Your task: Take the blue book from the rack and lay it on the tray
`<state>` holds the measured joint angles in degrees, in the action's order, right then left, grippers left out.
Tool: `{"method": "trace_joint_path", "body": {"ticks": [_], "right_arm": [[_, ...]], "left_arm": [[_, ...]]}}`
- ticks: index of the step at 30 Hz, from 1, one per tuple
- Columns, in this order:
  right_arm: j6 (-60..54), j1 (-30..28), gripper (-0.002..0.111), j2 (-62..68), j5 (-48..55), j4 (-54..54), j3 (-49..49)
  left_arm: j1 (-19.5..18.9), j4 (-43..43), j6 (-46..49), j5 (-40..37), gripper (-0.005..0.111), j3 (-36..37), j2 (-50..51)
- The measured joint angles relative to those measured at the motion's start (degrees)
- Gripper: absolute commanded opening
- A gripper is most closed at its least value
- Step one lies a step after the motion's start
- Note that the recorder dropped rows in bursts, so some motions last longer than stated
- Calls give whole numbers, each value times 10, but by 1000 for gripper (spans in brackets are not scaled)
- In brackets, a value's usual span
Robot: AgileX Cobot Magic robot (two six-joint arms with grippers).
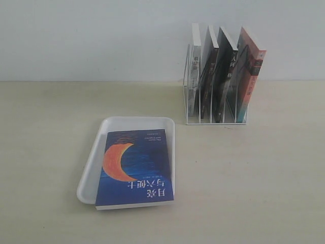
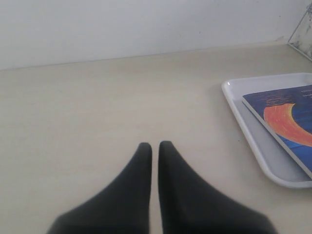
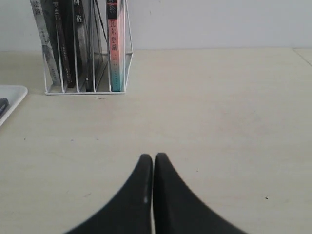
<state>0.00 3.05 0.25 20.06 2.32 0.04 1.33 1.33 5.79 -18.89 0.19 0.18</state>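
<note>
The blue book (image 1: 136,168), with its orange crescent moon face up, lies flat on the white tray (image 1: 91,168); its near edge sticks out a little over the tray's front rim. The white wire rack (image 1: 187,101) stands behind and to the right, with one slot bare. Neither arm shows in the exterior view. My left gripper (image 2: 155,145) hovers over bare table beside the tray (image 2: 253,131) and the blue book (image 2: 287,117), fingers together with nothing between them. My right gripper (image 3: 153,156) is shut and holds nothing, well in front of the rack (image 3: 85,91).
Several books stand upright in the rack: a white-spined one (image 1: 195,66), two black-spined ones (image 1: 209,71) and a red-and-teal-spined one (image 1: 252,76). A pale wall rises just behind the rack. Light wooden tabletop (image 1: 264,173) stretches around the tray.
</note>
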Motion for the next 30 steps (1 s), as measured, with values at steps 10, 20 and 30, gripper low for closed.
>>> {"method": "trace_joint_path", "body": {"ticks": [10,20,30], "right_arm": [[0,0,0,0,0,-23,0],[0,0,0,0,1,-23,0],[0,0,0,0,1,-23,0]], "left_arm": [[0,0,0,0,5,0,0],[0,0,0,0,5,0,0],[0,0,0,0,5,0,0]]}}
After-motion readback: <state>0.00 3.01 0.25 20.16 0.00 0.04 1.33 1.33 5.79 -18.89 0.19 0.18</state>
